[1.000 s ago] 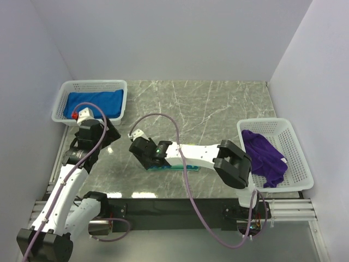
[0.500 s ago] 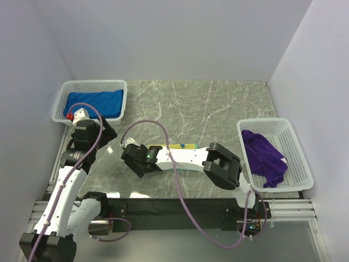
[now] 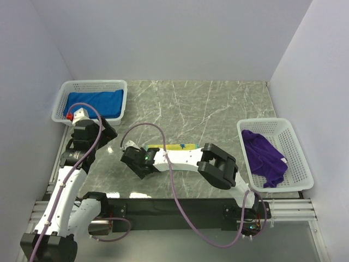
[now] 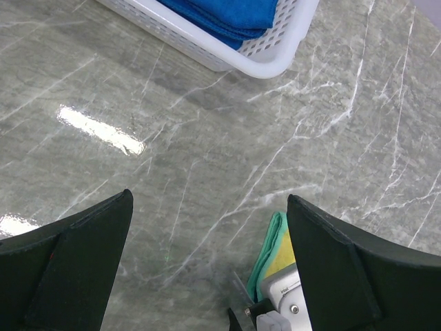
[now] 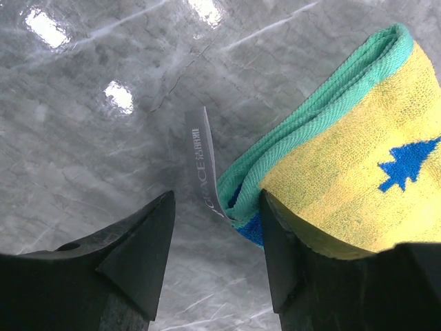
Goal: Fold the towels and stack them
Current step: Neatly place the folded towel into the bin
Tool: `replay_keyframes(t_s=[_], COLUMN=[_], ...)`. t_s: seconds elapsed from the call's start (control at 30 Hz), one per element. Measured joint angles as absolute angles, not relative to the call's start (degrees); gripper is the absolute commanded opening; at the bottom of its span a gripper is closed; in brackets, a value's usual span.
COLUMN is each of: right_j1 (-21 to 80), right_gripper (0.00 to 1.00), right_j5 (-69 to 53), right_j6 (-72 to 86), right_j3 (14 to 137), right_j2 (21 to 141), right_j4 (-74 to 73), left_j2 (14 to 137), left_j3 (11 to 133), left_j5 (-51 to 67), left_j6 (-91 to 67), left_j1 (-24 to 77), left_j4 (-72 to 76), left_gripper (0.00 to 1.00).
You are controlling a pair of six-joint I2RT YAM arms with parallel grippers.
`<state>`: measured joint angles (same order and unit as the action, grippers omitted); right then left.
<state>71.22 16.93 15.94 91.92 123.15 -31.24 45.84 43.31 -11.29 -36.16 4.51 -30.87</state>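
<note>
Towel status: yellow towel lies folded on the worktop, right gripper spread apart right at its corner. Left gripper hovers nearby, also apart, empty. Blue towel sits in the left basket, purple towel in the right basket.

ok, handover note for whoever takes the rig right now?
Left hand open, empty, above the table beside the left basket. Right hand open at the corner of the folded yellow towel, on the table. Blue towel lies folded in the left basket; purple towel is crumpled in the right basket. Left to do: stack the yellow, fold and stack the purple.
</note>
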Motion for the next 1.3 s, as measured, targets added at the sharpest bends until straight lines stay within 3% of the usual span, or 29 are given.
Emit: replay_keyframes(t_s=[0.07,0.17,0.27,0.3,0.37,0.67,1.0,1.3], right_j1=[71.2,71.2,71.2,71.2,71.1,68.1,66.3,65.8], right_gripper=[0.56,0.43,0.25,0.12,0.01,0.00,0.00,0.00], right_j5=[17.0,17.2,17.8,18.1,18.9,15.3,10.5,8.5], right_j6=[16.1,16.6,16.9,16.9,16.7,17.1,17.8,17.7], right_j3=[91.7,90.9,90.0,89.6,88.5,75.3,62.4,57.9], right_j2=[123.2,123.2,123.1,123.0,122.5,114.3,104.5,102.3], right_j4=[-30.9,-29.4,-27.3,-26.7,-25.4,-15.2,-4.4,2.6], left_j2=[45.8,45.8,46.0,46.4,47.5,53.8,57.8,66.4], left_j3=[43.3,43.2,42.5,42.3,42.3,42.0,33.7,28.3], left_j5=[-11.2,-10.6,-9.5,-9.0,-8.1,-2.6,9.4,15.9], left_j6=[-36.2,-36.1,-36.0,-36.0,-35.8,-36.1,-41.8,-50.9], left_j1=[4.4,4.4,4.4,4.4,4.4,4.4,4.6,12.3], left_j4=[-30.8,-30.6,-30.0,-29.9,-29.6,-29.3,-22.8,-11.0], left_gripper=[0.99,0.99,0.99,0.99,1.00,0.99,0.99,0.99])
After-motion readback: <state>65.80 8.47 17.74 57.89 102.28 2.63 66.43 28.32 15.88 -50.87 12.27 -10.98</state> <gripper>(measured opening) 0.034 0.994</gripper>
